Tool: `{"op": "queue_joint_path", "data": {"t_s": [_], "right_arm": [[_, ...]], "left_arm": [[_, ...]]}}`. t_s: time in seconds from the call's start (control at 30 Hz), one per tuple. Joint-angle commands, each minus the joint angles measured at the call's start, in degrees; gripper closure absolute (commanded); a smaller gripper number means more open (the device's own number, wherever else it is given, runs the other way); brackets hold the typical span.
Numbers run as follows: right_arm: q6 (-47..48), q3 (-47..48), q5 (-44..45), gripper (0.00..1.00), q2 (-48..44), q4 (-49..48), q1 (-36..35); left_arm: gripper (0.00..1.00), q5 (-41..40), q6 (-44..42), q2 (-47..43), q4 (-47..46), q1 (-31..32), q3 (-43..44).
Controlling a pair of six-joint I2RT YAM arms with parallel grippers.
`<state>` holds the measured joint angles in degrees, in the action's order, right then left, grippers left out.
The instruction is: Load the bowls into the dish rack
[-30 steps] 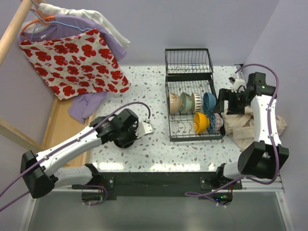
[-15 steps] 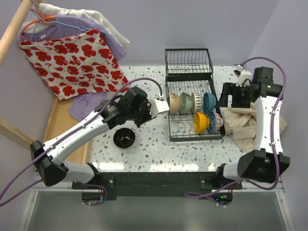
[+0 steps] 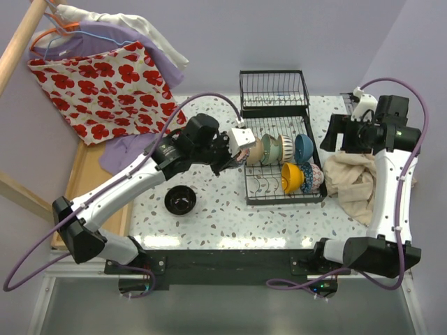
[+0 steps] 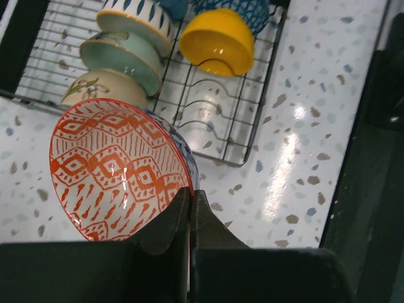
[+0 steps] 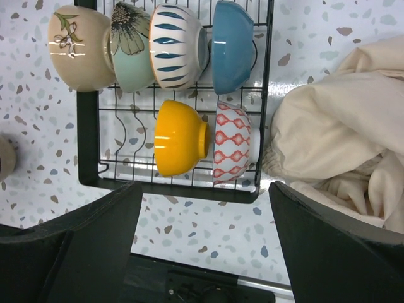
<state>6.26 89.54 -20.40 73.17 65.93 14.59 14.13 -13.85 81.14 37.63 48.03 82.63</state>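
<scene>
My left gripper (image 3: 239,142) is shut on the rim of a reddish-orange patterned bowl (image 4: 120,170). It holds the bowl tilted in the air just left of the black wire dish rack (image 3: 283,200). The rack holds a cream bowl (image 5: 76,47), a pale green one (image 5: 129,47), a blue-white patterned one (image 5: 180,47), a plain blue one (image 5: 232,44), a yellow one (image 5: 180,137) and a red-patterned one (image 5: 232,148), all on edge. A dark bowl (image 3: 181,200) sits on the table left of the rack. My right gripper (image 5: 205,208) is open and empty, high above the rack's right side.
A crumpled cream cloth (image 3: 353,183) lies right of the rack. Clothes hang on a wooden rail (image 3: 105,84) at the back left. A wooden tray (image 3: 87,185) lies along the left edge. The rack's taller basket section (image 3: 274,91) is at the back.
My left arm has swung from beside the dark bowl up to the rack's left side, carrying the patterned bowl. My right arm has lifted and drawn slightly right.
</scene>
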Motion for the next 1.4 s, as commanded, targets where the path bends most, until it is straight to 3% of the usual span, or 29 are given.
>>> {"op": "queue_joint_path", "data": {"t_s": [0.0,0.07,0.1,0.17,0.2,0.43,0.57,0.7,0.87,1.1,1.37], "right_arm": [[-1.6,-1.11,1.33,0.14,-0.39,-1.16,0.09],[-1.6,-2.52,1.59,0.14,-0.66,-0.89,0.09],[-1.26,-2.96,1.86,0.14,-0.66,-0.37,0.09],[-0.9,-3.84,2.47,0.14,-0.57,0.07,0.0],[-0.29,-3.84,3.0,0.14,-0.39,0.68,0.0],[1.91,-2.96,5.9,0.14,0.4,2.45,0.0],[1.65,-5.77,5.82,0.14,0.22,1.57,0.09],[0.77,-6.57,5.55,0.14,1.45,0.17,0.0],[0.33,-4.46,7.92,0.14,2.68,-1.59,0.0],[1.21,-7.88,9.42,0.14,1.37,-1.59,0.09],[1.21,-11.14,10.03,0.14,0.4,-2.12,0.0]], "left_arm": [[1.0,14.85,11.8,-0.46,-18.23,-0.31,-1.21],[1.0,21.16,21.81,-1.16,-27.47,-0.31,-6.31],[1.0,22.59,25.24,-2.03,-39.35,-0.39,-12.34],[1.0,24.97,36.48,-2.57,-51.98,-0.39,-21.4],[1.0,24.98,39.39,-2.57,-63.09,-0.22,-23.63],[1.0,16.2,51.18,1.73,-83.23,0.13,-31.12],[1.0,8.31,57.87,4.98,-83.08,1.01,-29.99],[1.0,0.57,63.67,7.36,-74.5,2.59,-25.86],[1.0,-5.94,77.98,12.36,-68.13,3.74,-20.85],[1.0,-8.94,91.71,13.95,-60.49,4.18,-19.08],[1.0,-7.1,96.46,17.37,-65.22,3.56,-22.25]]}}
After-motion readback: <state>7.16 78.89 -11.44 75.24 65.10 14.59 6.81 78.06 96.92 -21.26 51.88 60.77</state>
